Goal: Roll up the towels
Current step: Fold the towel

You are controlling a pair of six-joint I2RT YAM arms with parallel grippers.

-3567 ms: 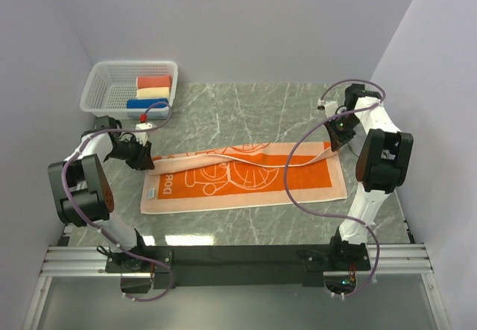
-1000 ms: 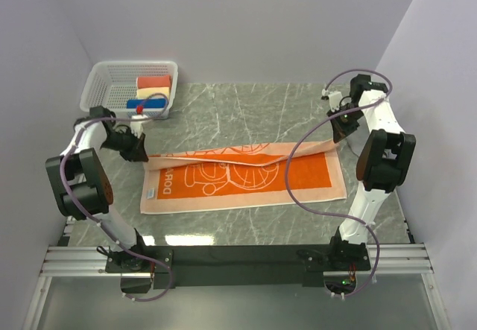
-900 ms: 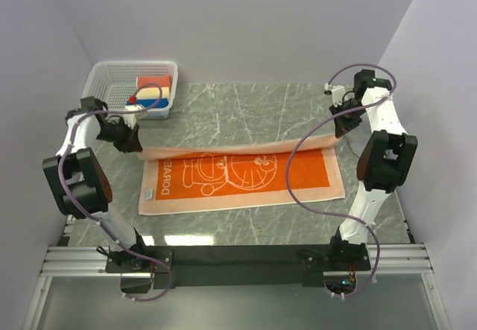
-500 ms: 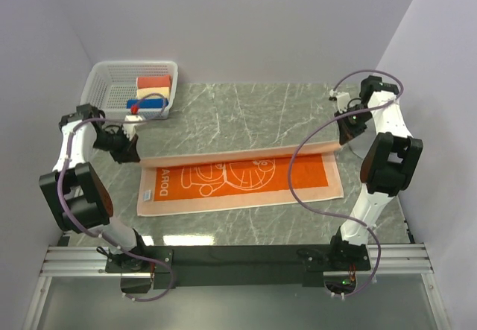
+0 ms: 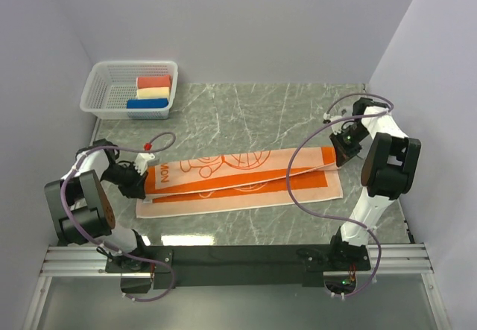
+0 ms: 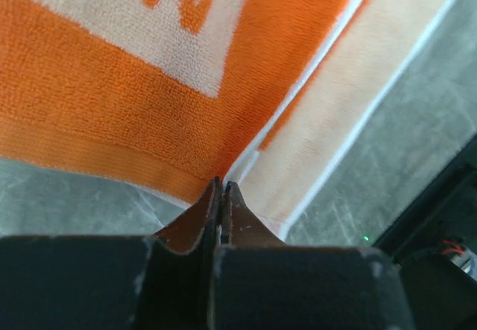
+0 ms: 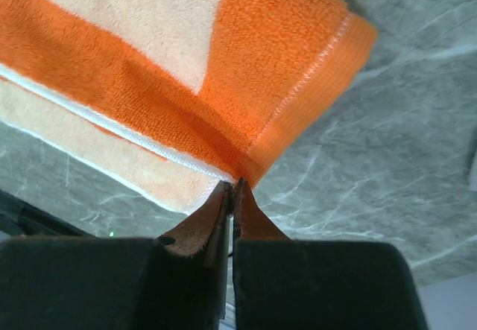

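The left gripper (image 6: 221, 185) is seen with its jaws pressed together, only a hairline slit being left between them, and a corner of the upper layer of the orange towel (image 6: 112, 84) is pinched at their tips. Just beyond the tips and to their left bright orange pile is spread, with a cream panel and orange lettering farther out. To their right a pale peach under-layer with a white hem is laid bare. The grey marbled table (image 6: 417, 114) is seen past the cloth on both sides of the jaws.

The right gripper (image 7: 232, 186) is likewise closed to a thin slit, and the upper layer's corner at the other end is nipped at its tips. A darker orange end band is carried up and to the right from the tips, a cream panel lies beyond them to the left, and the pale lower layer is exposed just left of them.

From above, the towel is found stretched flat between the two pairs of jaws, folded lengthwise, a pale strip of the lower layer being left uncovered along the near side. Well beyond the left jaws, at the table's far corner, a white basket (image 5: 100, 91) is placed, and a red roll (image 5: 153, 81), a cream roll (image 5: 153, 91) and a blue roll (image 5: 147, 103) are held in it side by side
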